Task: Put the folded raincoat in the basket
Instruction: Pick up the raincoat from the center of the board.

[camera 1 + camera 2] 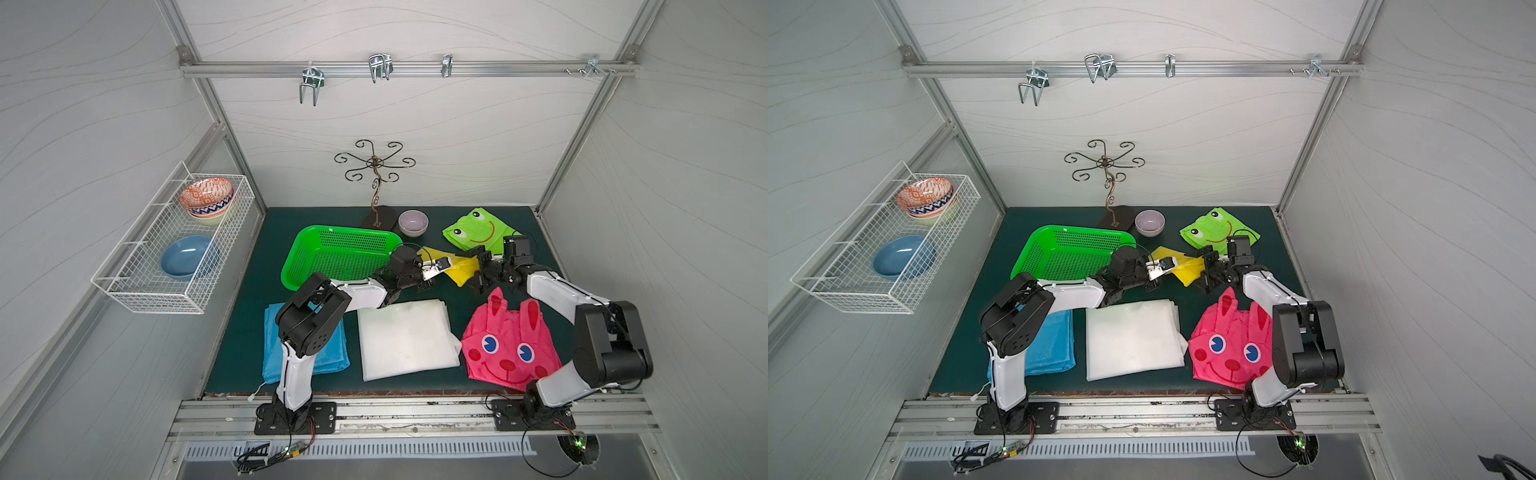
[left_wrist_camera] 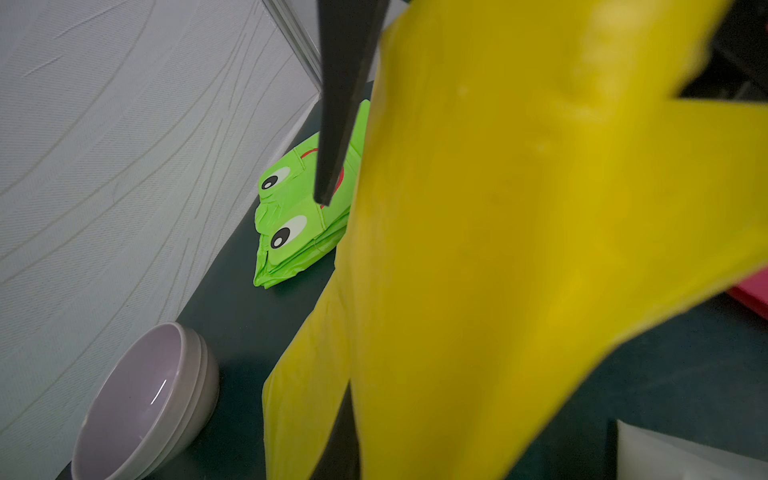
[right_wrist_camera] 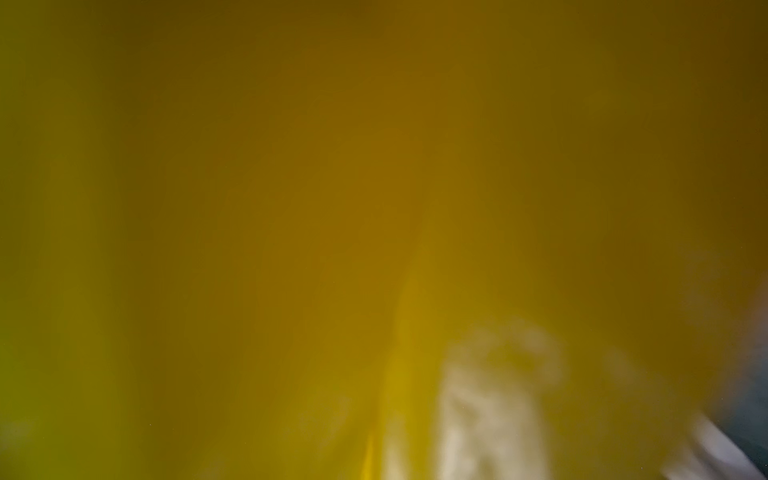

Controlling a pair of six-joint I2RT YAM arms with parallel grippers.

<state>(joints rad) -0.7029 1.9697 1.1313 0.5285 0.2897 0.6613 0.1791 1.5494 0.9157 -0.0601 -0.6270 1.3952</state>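
Front edge of the dark green mat (image 1: 245, 332): folded blue cloth (image 1: 328, 353) at left, partly under the left arm's elbow. A folded white sheet (image 1: 405, 336) lies in the middle. The pink rabbit raincoat (image 1: 505, 345) is at right, its outer edge hidden behind the right arm.

Mid-table: yellow raincoat (image 1: 455, 266) is off the mat, strung between the two claws. It is just beside the basket's right end and not in it. Left gripper (image 1: 440, 272) is pinched closed on a fold; yellow fabric (image 2: 498, 249) fills most of its wrist view. Right gripper (image 1: 473, 270) has its jaws spread wide, fabric between them. Its wrist view is only a yellow blur (image 3: 374, 208).

Basket (image 1: 332, 262), bright green mesh, sits left of centre with nothing in it. The left wrist overlaps its near right corner, between raincoat and basket.

Further back: lilac bowl (image 1: 413, 222) and scrollwork stand (image 1: 380, 218) behind the basket. The green frog raincoat (image 1: 478, 230) lies folded behind the right claw.

Left wall: white wire rack (image 1: 166, 299) with a patterned bowl (image 1: 206, 197) and a blue bowl (image 1: 187, 255). Back rail: metal hooks (image 1: 380, 66).
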